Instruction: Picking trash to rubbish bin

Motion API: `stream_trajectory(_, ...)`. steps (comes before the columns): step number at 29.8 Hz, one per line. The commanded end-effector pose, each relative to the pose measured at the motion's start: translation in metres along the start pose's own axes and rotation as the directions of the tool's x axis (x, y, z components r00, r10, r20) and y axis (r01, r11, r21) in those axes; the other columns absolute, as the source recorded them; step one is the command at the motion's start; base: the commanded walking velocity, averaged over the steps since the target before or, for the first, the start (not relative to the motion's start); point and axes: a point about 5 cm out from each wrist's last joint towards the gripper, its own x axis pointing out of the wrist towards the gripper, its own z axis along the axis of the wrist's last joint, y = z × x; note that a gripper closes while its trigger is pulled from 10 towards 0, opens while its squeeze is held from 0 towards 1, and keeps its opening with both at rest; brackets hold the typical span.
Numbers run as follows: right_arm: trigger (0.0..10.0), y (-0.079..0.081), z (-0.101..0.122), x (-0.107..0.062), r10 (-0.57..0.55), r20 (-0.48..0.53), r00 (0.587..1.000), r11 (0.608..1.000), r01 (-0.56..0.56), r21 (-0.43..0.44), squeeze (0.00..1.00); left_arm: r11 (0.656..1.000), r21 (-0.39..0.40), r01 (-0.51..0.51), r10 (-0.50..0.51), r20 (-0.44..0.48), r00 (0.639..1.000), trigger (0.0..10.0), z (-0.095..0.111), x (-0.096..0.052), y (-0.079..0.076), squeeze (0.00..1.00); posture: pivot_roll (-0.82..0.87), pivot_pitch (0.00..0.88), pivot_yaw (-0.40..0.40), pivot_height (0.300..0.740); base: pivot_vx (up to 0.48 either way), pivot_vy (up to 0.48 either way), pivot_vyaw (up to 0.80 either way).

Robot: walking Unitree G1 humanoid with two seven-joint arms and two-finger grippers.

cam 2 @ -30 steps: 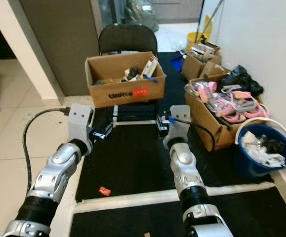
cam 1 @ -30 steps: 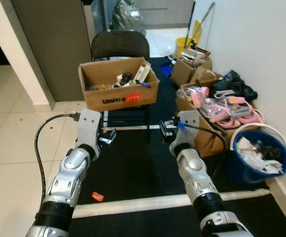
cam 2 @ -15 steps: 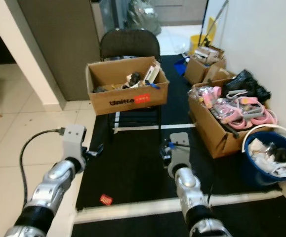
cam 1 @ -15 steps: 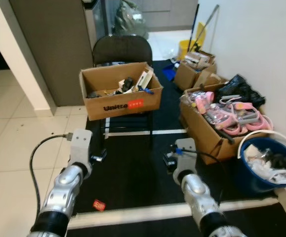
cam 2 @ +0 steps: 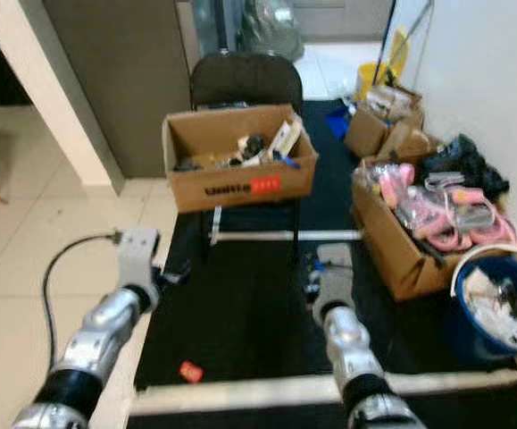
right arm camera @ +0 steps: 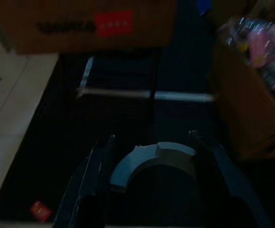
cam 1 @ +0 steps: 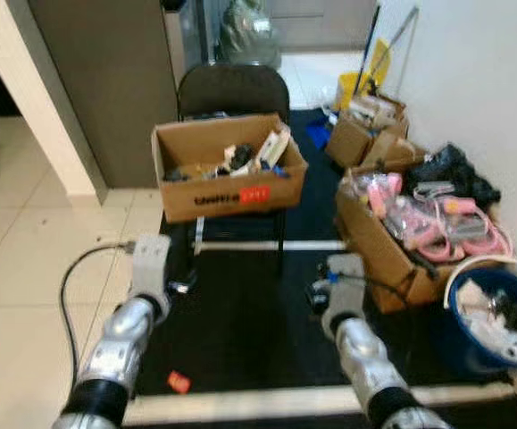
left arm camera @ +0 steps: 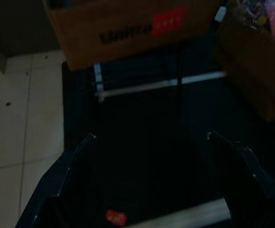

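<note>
A small red piece of trash (cam 1: 179,382) lies flat on the black mat (cam 1: 240,313), at the mat's near left corner, close to the white stripe (cam 1: 267,404) along the near edge; it is too small to tell its long axis or which way it points. The left gripper (left arm camera: 149,137) hangs above the mat, fingers spread wide and holding nothing, with the red piece below and between them in the left wrist view. The right gripper (right arm camera: 151,137) is likewise spread, with a grey curved piece between its fingers, over the mat's middle. The blue rubbish bin (cam 1: 499,308), already holding crumpled waste, stands at the right by the wall. Between trash and bin lie open mat and a cardboard box of pink items (cam 1: 410,237). Farther off, a black chair (cam 1: 233,89) carries an open cardboard box (cam 1: 227,174).
</note>
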Motion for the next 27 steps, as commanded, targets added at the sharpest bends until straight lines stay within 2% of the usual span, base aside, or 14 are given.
stream_trajectory(1, 10.0, 0.0077, -0.0082, -0.0026, 0.015, -0.027, 1.0, 1.0, -0.015, 0.012, 0.0, 1.0, 0.013, -0.016, 0.016, -0.02, 1.0, 10.0, -0.0059, -0.0013, 0.0048, 0.0, 0.01, 0.103, 0.036, 0.74, 0.33, 0.0, 0.0)
stream_trajectory(19, 10.0, 0.0067, -0.0129, -0.004, 0.002, -0.042, 0.999, 0.999, -0.001, 0.035, 0.0, 1.0, 0.022, -0.013, 0.013, -0.008, 1.0, 10.0, -0.0038, -0.0007, 0.006, 0.0, 0.01, 0.108, 0.036, 0.74, 0.358, 0.0, 0.0)
stream_trajectory(25, 10.0, 0.0061, -0.014, -0.0046, 0.004, -0.045, 0.999, 0.999, -0.002, 0.04, 0.0, 1.0, 0.024, -0.01, 0.01, -0.009, 1.0, 10.0, -0.0041, -0.0008, 0.0059, 0.0, 0.01, 0.109, 0.036, 0.74, 0.36, 0.0, -0.8)
stream_trajectory(27, 10.0, 0.0054, -0.0143, -0.0048, 0.002, -0.044, 0.999, 0.999, 0.0, 0.035, 0.0, 1.0, 0.025, -0.008, 0.009, -0.009, 1.0, 10.0, -0.0043, -0.0008, 0.0057, 0.0, 0.01, 0.11, 0.036, 0.74, 0.364, 0.0, 0.0)
